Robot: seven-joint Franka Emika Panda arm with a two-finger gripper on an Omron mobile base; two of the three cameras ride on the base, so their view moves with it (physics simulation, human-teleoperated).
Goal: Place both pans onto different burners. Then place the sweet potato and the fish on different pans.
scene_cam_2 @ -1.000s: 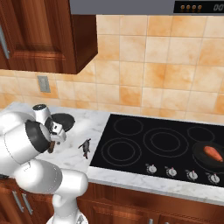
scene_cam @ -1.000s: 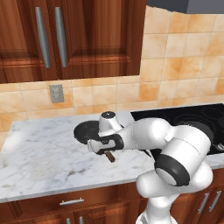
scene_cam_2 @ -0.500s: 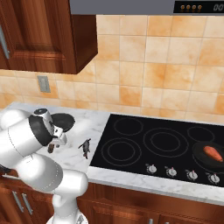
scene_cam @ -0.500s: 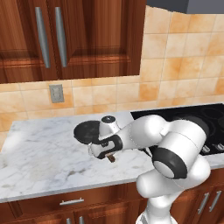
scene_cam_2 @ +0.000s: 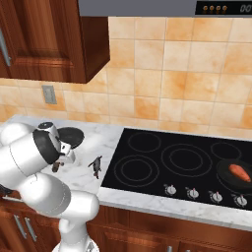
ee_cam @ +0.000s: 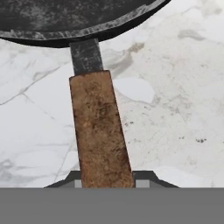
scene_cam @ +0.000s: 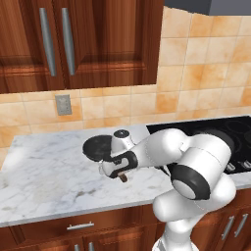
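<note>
A black pan (scene_cam: pixel 98 147) (scene_cam_2: pixel 72 135) (ee_cam: pixel 74 17) with a brown wooden handle (ee_cam: pixel 98 127) rests on the marble counter, left of the cooktop (scene_cam_2: pixel 162 182). My gripper (ee_cam: pixel 105 181) (scene_cam: pixel 119 172) (scene_cam_2: pixel 59 161) is shut on the near end of that handle, a finger tip pressed against each side. The small grey fish (scene_cam_2: pixel 97 166) lies on the counter between this pan and the cooktop. The second pan (scene_cam_2: pixel 224 170) stands at the cooktop's front right with the orange sweet potato (scene_cam_2: pixel 239 172) in it. Grey burner rings (scene_cam_2: pixel 135 170) (scene_cam_2: pixel 183 158) lie bare.
A row of silver knobs (scene_cam_2: pixel 192 193) runs along the cooktop's front edge. Tiled wall and a wall socket (scene_cam: pixel 62 104) back the counter, with wooden cabinets (scene_cam: pixel 73 44) above. Open marble (scene_cam: pixel 44 171) stretches left of the pan.
The jaws have closed from wide open onto the wooden handle. The pan, the fish and the sweet potato lie where they were.
</note>
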